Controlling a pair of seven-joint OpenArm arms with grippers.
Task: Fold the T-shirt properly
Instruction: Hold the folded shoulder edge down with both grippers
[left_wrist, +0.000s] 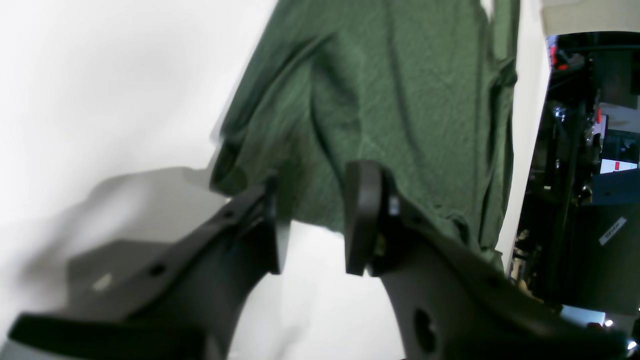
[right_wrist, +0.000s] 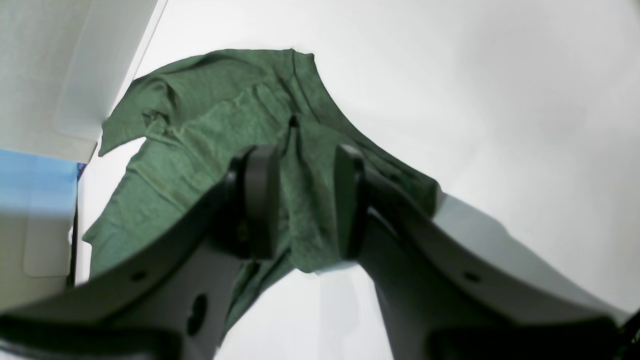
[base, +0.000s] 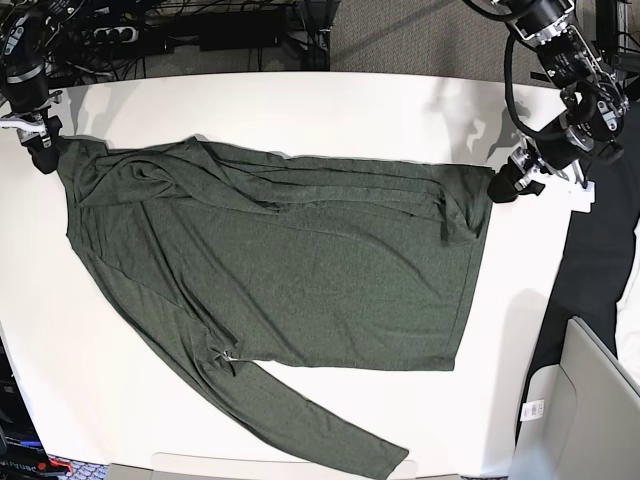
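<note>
White surface (base: 300, 110) carries your one olive T-shirt (base: 290, 270), spread flat, one sleeve trailing to the near edge, with bare room along the far edge. Two grippers: left gripper (left_wrist: 312, 225) parted, gripping nothing at the hem corner; right gripper (right_wrist: 302, 200) parted astride loose cloth.

White table (base: 300, 110); black cables (base: 200, 35) behind far edge.

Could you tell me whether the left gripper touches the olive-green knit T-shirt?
Cannot tell: left wrist view shows open left gripper straddling the T-shirt's hem, contact unclear.
</note>
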